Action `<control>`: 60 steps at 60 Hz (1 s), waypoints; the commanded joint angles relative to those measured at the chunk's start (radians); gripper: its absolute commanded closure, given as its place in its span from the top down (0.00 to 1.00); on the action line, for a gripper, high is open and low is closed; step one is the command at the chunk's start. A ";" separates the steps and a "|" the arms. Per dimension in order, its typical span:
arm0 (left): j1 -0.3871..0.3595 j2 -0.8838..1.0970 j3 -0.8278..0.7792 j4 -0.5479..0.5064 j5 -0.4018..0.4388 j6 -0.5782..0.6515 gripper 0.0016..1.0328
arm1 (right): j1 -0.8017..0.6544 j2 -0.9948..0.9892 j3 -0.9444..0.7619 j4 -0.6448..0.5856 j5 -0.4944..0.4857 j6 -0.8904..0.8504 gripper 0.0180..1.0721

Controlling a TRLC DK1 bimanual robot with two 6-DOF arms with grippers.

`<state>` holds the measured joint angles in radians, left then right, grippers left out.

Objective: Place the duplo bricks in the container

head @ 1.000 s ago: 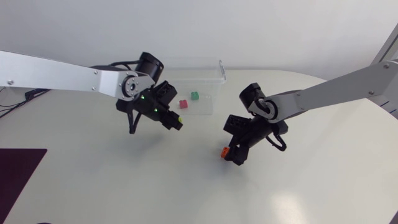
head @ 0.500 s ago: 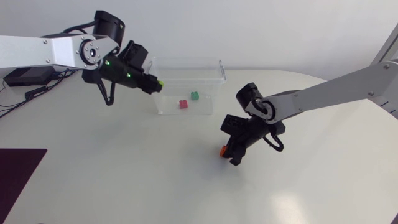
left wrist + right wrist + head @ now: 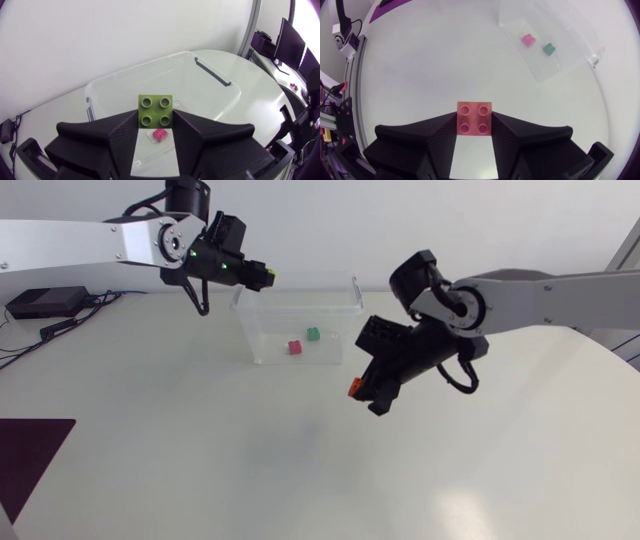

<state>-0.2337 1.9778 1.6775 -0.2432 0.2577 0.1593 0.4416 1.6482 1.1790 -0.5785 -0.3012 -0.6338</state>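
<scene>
Broadly, the white table (image 3: 200, 460) fills the head view. The left arm (image 3: 70, 242) comes in from 9 o'clock and the right arm (image 3: 560, 290) from 3 o'clock.

A clear container (image 3: 345, 330) sits toward 12 o'clock from the table's middle, open on top.

The left gripper (image 3: 262, 276) hangs over the container's 10 o'clock corner, above the rim. Its fingers are clamped from two sides on a lime brick (image 3: 155, 110), studs facing the wrist camera. In that wrist view the container (image 3: 100, 87) lies ahead of and below the held brick.

The right gripper (image 3: 362, 395) is at about 4 o'clock from the container, raised off the table. It pinches an orange brick (image 3: 474, 118) between both fingers, studs toward its camera. In the head view that brick (image 3: 354, 387) shows at the fingertips, and the container lies well ahead of the gripper in the right wrist view.

Two bricks lie on the container floor. A green brick (image 3: 313, 333) sits near the middle, and a red brick (image 3: 295, 347) is just beside it at its 8 o'clock, not touching.
</scene>
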 commanded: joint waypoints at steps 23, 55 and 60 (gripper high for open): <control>0.045 0.019 0.007 0.001 -0.009 -0.017 0.97 | -0.004 0.113 0.416 -0.050 0.013 0.092 0.14; 0.074 -0.591 -0.418 -0.090 -0.009 0.008 0.96 | -0.038 0.547 0.967 -0.041 0.005 0.149 0.16; 0.074 -0.669 -0.496 -0.096 -0.009 0.009 0.96 | -0.044 0.645 1.064 -0.037 0.010 0.164 0.22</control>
<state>-0.1638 1.3674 1.2644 -0.3214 0.2497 0.1574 0.4088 2.1906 2.1674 -0.6178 -0.2905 -0.4973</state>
